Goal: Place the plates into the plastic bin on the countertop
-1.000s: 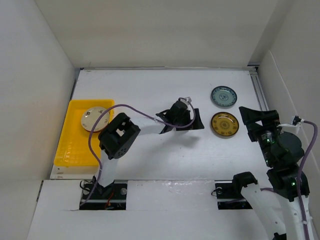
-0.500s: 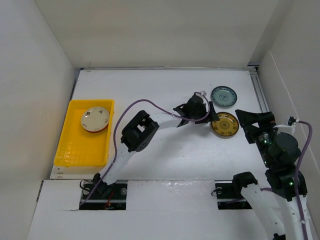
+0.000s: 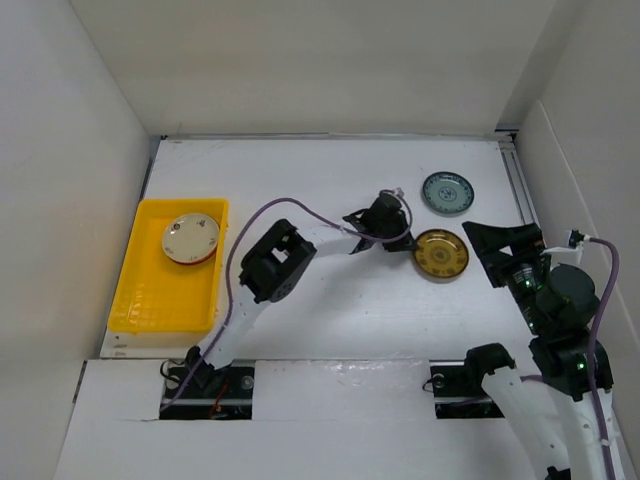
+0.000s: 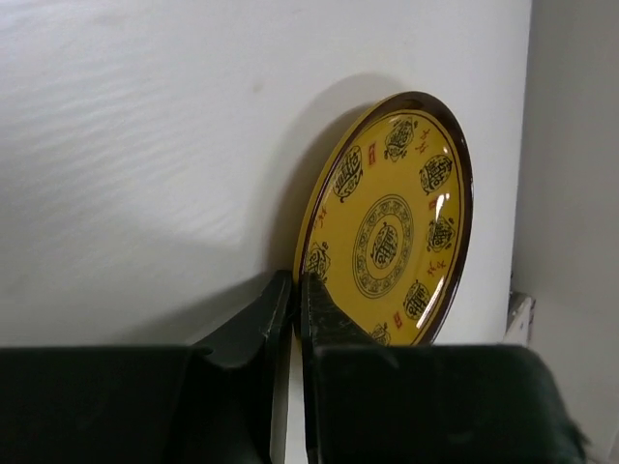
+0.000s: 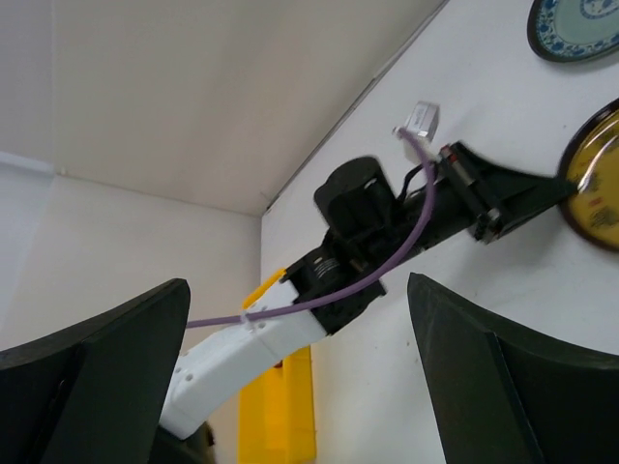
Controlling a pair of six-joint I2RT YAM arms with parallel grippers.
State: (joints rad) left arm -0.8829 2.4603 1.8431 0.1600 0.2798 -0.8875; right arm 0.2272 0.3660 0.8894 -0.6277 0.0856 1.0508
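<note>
On countertop [image 3: 330,300], two plates [image 3: 446,192], left gripper [image 4: 295,285] pinching one; bin [image 3: 135,300] holds maybe two.

No word, number or brand can be read. The round brown-rimmed golden-yellow plate [image 4: 387,242], near the right edge of the white tabletop [image 3: 330,300], carries dark medallions shaped like ornamental characters and small red marks, but these are too stylised to read.
</note>
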